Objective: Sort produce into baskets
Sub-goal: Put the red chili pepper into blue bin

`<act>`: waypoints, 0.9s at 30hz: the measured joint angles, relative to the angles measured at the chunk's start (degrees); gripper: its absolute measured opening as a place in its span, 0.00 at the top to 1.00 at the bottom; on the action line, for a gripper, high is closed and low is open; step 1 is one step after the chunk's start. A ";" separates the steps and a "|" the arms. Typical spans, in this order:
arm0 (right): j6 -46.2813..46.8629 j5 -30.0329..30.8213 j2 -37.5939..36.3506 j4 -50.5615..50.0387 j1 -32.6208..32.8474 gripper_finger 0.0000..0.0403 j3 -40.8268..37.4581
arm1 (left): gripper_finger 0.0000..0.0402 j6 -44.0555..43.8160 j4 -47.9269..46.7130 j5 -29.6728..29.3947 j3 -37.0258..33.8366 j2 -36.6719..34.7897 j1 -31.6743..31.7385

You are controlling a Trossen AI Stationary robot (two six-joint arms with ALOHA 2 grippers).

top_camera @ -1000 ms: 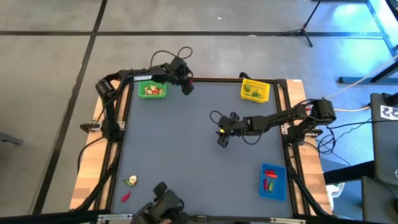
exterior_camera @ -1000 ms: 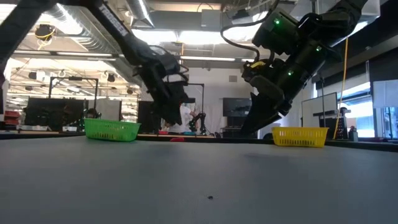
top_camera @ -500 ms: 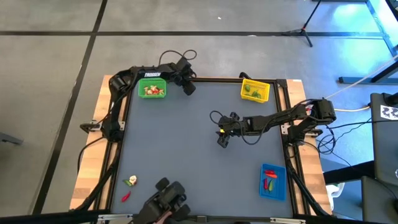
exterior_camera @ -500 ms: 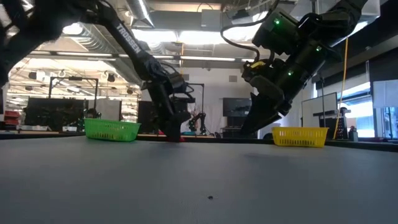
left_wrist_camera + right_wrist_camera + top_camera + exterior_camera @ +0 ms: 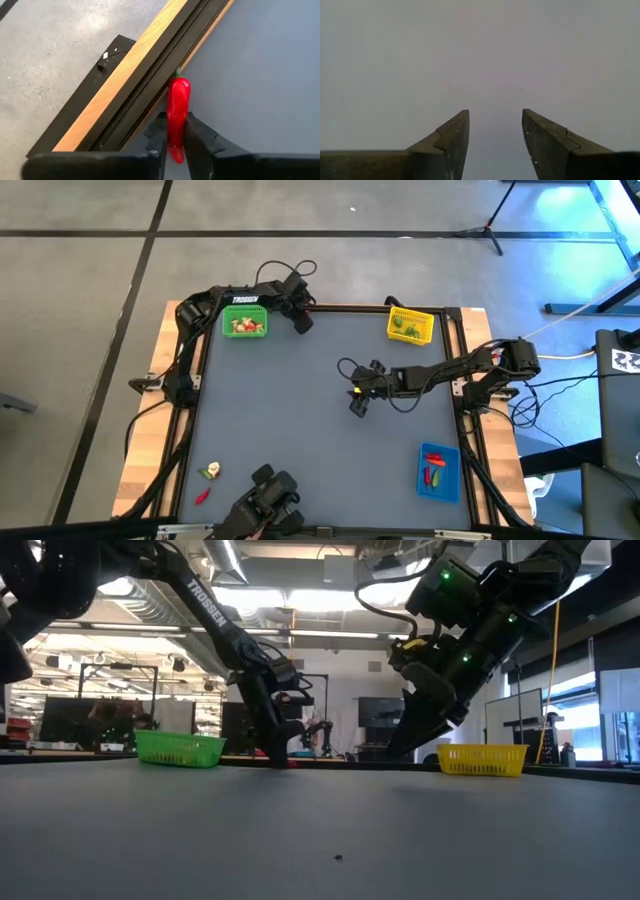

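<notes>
Left gripper (image 5: 302, 322) has come down to the table's far edge just beside the green basket (image 5: 245, 326) within the last second, and its fingers (image 5: 156, 135) have drawn in from wide apart to pinch a red chili (image 5: 177, 117). Judgement: pick secured, lift and carry come next. The chili lies on the grey mat against the wooden rail, glossy, slender, green stem pointing away from the wrist, lower half between the fingers. Right gripper (image 5: 358, 406) hovers mid-table unchanged, fingers apart, nothing between them. Blue basket (image 5: 439, 472), near right corner, already holds red pieces.
</notes>
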 joint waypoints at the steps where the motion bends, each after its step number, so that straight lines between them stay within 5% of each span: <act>1: -0.04 0.02 0.00 0.00 0.00 0.55 0.00 | 0.90 0.35 0.00 -0.12 0.00 0.00 -0.02; 16: -0.05 -1.14 -2.51 -0.73 0.04 0.55 -0.01 | 0.90 2.56 -4.69 -0.57 -0.32 -10.80 -5.67; 27: 0.88 -0.28 -14.19 -4.57 6.94 0.55 -0.02 | 0.89 -2.99 -8.11 -0.32 -1.52 -22.39 -21.59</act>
